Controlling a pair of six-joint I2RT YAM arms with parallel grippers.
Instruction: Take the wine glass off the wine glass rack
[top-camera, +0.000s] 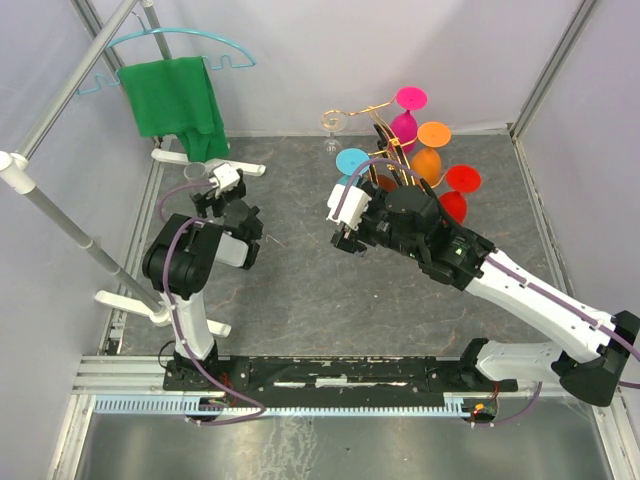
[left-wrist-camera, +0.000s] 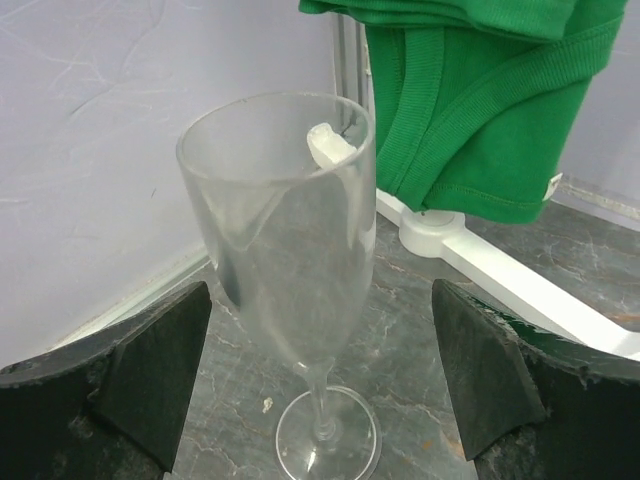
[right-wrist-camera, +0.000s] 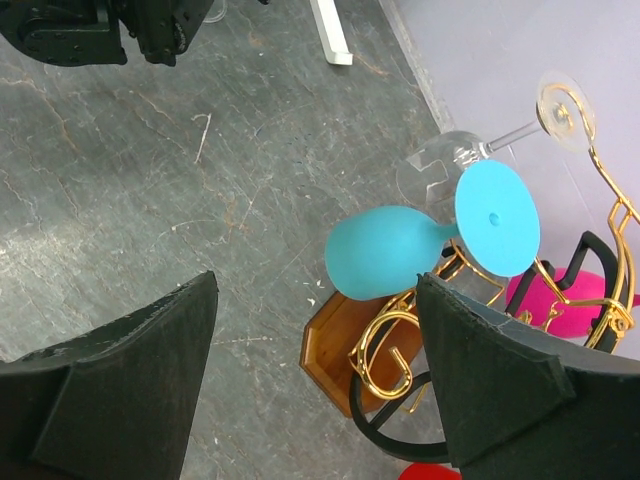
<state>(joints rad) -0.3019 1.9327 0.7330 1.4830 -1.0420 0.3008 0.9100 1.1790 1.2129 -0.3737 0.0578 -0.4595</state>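
A clear wine glass (left-wrist-camera: 285, 250) stands upright on the grey table between the fingers of my left gripper (left-wrist-camera: 320, 390). The jaws are open and stand apart from it on both sides. From above, this glass (top-camera: 196, 172) is at the far left, just beyond the left gripper (top-camera: 210, 192). The wine glass rack (top-camera: 392, 150) stands at the back right, its gold wire (right-wrist-camera: 395, 350) on a wooden base (right-wrist-camera: 330, 345). Cyan (right-wrist-camera: 385, 250), pink, orange, red and clear (right-wrist-camera: 440, 165) glasses hang on it. My right gripper (right-wrist-camera: 315, 380) is open and empty, beside the rack's left side.
A green cloth (top-camera: 175, 95) hangs on a turquoise hanger at the back left, over a white stand foot (left-wrist-camera: 500, 270). Slanted grey rail poles (top-camera: 60, 220) run along the left side. Walls close in the table's back and sides.
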